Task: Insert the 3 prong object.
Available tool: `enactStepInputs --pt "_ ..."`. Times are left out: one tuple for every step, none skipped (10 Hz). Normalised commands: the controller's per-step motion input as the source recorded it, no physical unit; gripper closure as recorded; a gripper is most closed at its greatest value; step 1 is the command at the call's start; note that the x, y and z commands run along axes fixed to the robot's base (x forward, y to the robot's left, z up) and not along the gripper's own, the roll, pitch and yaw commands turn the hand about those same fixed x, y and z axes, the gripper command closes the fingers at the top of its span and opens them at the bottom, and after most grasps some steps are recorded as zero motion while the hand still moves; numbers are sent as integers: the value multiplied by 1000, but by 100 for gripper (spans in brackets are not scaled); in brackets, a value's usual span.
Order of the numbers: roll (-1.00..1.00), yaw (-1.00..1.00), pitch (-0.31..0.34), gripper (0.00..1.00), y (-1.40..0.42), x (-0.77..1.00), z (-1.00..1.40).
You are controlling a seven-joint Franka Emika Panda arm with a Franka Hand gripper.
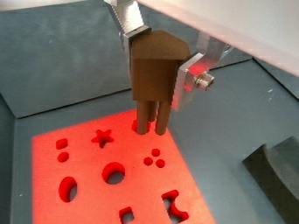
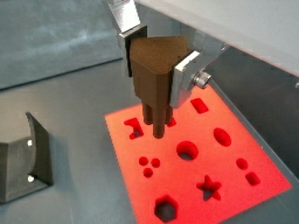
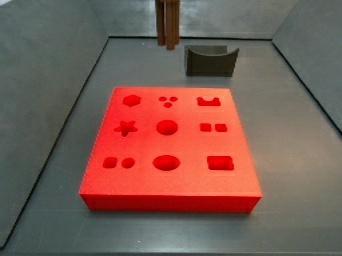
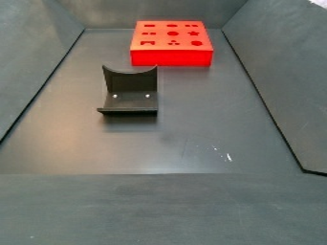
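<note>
Two fingers (image 2: pixel 184 63) of our gripper (image 1: pixel 163 66) clamp the 3 prong object (image 1: pixel 152 77), hovering above the red block (image 1: pixel 111 171).

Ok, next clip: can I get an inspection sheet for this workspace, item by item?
Surface: dark grey floor, bare apart from the items below.
Job's things: 3 prong object, brown, held upright above the red block; its prongs hang over the block's top, not yet in any hole. The three-hole cutout is empty.
Clutter: dark grey curved holder block beside the red block, apart from it.
Grippers: gripper above the red block, fingers clamped on the 3 prong object.
Cables: nothing seen.
Surroundings: grey walls enclose the floor; fixture visible in a wrist view.
</note>
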Motion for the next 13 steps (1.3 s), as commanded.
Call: enactStepInputs --pt "237 -191 394 100 0 443 -246" --pt "250 -194 437 100 0 354 -109" --pt "256 -194 431 100 0 363 -120" --pt "223 -177 426 100 0 311 -157" --pt "143 -166 457 100 0 249 -140" --pt "91 -157 444 100 0 269 -226" --pt "0 -131 169 100 17 229 -663" --pt "-33 -137 0 100 80 89 -671" --pt "-13 -120 0 100 100 0 -463" --pt "0 -126 59 100 54 0 -214" --pt "0 -126 56 100 60 0 -266" --pt "0 -140 50 100 46 0 -351" --pt "0 -223 46 100 0 34 -417"
